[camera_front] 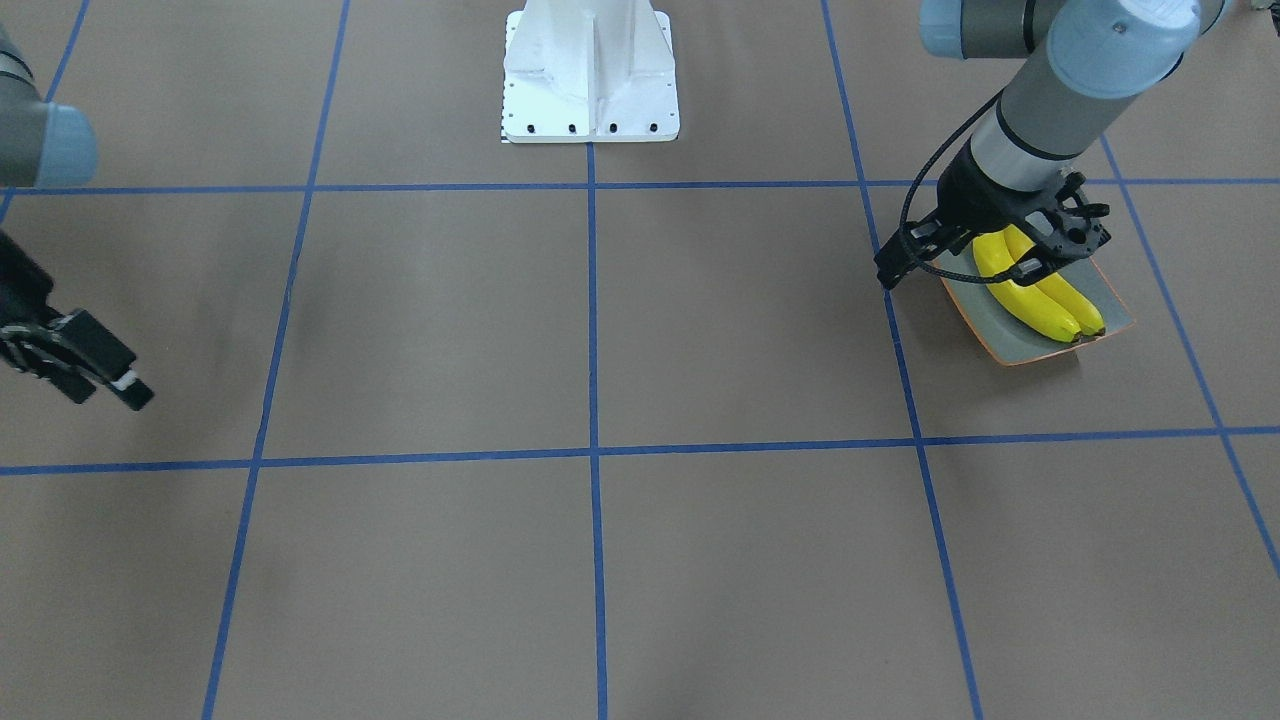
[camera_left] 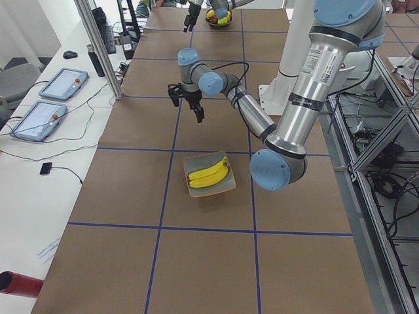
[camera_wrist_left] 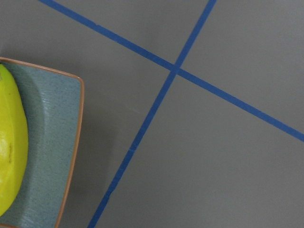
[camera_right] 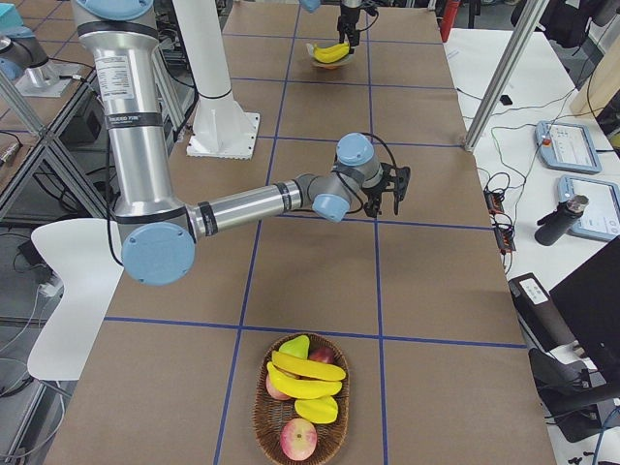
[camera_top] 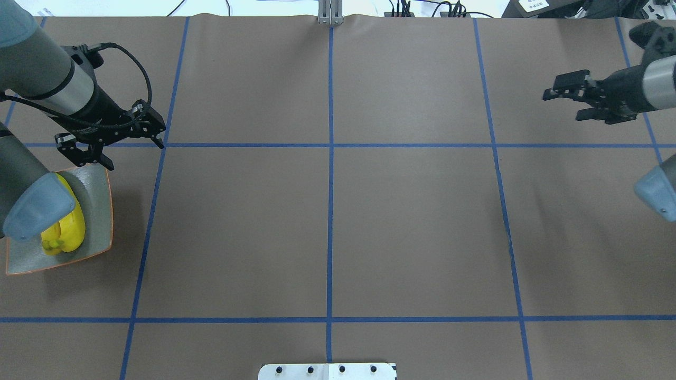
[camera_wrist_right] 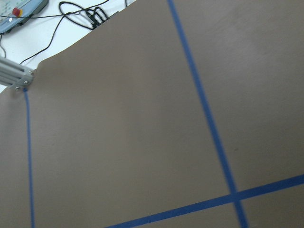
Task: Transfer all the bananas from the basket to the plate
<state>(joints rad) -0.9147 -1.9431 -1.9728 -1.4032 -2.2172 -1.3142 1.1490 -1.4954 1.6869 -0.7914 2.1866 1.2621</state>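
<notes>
Lying on plate [camera_front: 1000, 337], two bananas [camera_front: 1045, 305], left gripper [camera_top: 88, 158] raised nearby, jaws apart

Two bananas [camera_front: 1045, 305] lie on the plate [camera_front: 1000, 342] at the table's [camera_front: 600, 330] left end, the basket [camera_right: 261, 407] at its right.

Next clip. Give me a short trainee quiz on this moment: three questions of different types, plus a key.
1. True or false: the left gripper grips a banana.
2. How many bananas lie on the plate? A) one B) two C) four
3. Fill in: the unmoved bananas lie in the ____.
Key: 1. False; it is open and empty. 2. B. 3. basket.
</notes>
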